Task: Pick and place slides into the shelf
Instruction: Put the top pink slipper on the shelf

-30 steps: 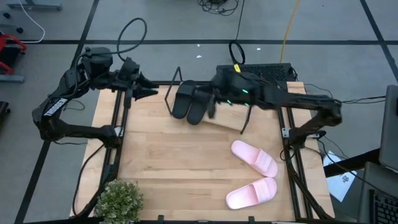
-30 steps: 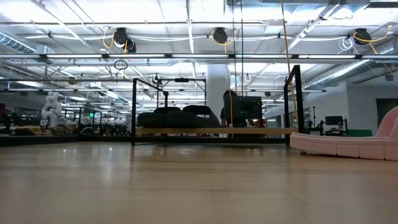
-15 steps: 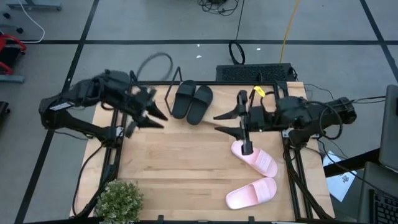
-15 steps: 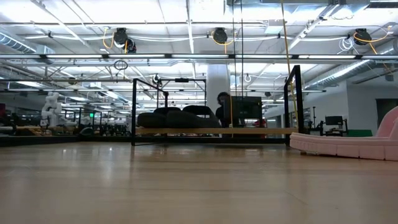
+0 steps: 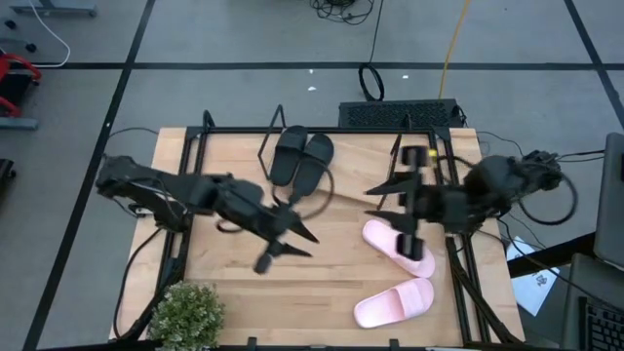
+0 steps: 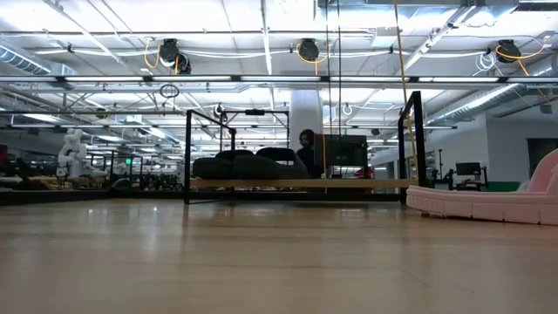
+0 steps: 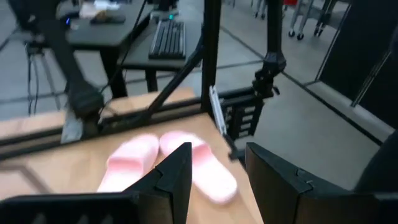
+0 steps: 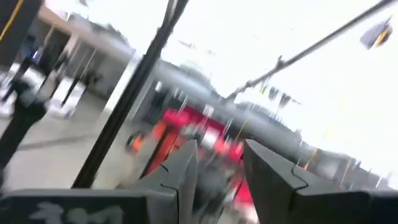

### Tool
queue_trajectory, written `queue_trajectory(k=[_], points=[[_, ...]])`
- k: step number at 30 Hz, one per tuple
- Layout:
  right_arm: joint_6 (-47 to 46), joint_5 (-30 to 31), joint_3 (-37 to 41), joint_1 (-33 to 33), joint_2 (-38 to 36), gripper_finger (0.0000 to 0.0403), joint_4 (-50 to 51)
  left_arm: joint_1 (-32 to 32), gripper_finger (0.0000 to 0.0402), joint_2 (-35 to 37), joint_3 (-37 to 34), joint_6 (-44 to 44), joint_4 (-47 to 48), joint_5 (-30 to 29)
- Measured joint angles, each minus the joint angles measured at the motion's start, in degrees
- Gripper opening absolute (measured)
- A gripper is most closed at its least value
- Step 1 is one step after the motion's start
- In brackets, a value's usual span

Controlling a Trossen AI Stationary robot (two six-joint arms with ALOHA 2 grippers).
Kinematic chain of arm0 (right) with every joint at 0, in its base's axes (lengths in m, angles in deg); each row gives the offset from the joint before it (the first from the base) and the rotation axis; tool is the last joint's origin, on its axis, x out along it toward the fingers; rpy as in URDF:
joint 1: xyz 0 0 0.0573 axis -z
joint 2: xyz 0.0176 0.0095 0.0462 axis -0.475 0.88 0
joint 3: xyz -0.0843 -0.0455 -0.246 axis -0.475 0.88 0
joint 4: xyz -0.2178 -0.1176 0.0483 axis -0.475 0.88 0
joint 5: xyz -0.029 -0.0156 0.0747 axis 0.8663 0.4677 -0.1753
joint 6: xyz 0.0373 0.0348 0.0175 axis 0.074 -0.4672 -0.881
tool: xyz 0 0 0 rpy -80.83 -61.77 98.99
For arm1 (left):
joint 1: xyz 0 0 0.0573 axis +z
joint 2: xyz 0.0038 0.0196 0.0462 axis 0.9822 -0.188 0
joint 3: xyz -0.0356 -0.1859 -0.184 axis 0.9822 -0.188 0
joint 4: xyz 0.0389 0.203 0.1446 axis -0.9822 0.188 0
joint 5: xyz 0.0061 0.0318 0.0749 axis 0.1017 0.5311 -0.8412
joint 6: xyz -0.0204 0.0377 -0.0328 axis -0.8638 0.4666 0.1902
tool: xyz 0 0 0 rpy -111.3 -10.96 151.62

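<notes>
The black pair of slides lies side by side on the left part of the shelf, a light plank on black wire end frames at the table's far edge; in the low view the black slides sit on the plank. One pink slide lies on the tabletop near the right edge, the other pink slide nearer the near edge; both pink slides show ahead in the left wrist view. My left gripper is open over the table's middle, pointing right. My right gripper is open, above the far pink slide, pointing left.
A small green plant stands at the near left corner of the table. Black frame posts run along the right edge and similar rails along the left. Bare wood lies between the plant and the pink slides.
My right gripper has drawn back from the black slides on the shelf toward the table's right edge and nearer, ending over the far pink slide. My left arm has swung from the far left corner out to the table's middle. The black slides stay on the shelf.
</notes>
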Motion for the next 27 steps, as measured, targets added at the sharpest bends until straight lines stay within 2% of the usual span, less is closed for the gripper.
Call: queue_trajectory(k=[5, 8, 16, 22, 27], points=[[6.6, 0.0, 0.0, -2.6, -1.4, 0.0121, -9.1, -1.4, 0.0147, -7.4, 0.0, -1.5, -10.3, -0.9], [6.7, 0.0, 0.0, -3.4, -2.1, 0.0121, -9.9, -1.6, 0.0147, -11.1, 0.0, -3.5, -13.3, -2.6], [-3.5, 0.0, 0.0, -3.8, -2.9, 0.0121, -6.5, -1.4, 0.0147, -18.0, 0.0, -6.4, -13.5, -8.2], [-7.6, 0.0, 0.0, -3.8, -2.8, 0.0121, -0.8, 0.0, 0.0147, -22.3, 0.0, -9.4, -17.0, -7.3], [-8.6, 0.1, 0.0, -3.8, -2.7, 0.0121, 1.0, 0.5, 0.0147, -24.2, 0.0, -6.2, -21.4, -7.0]])
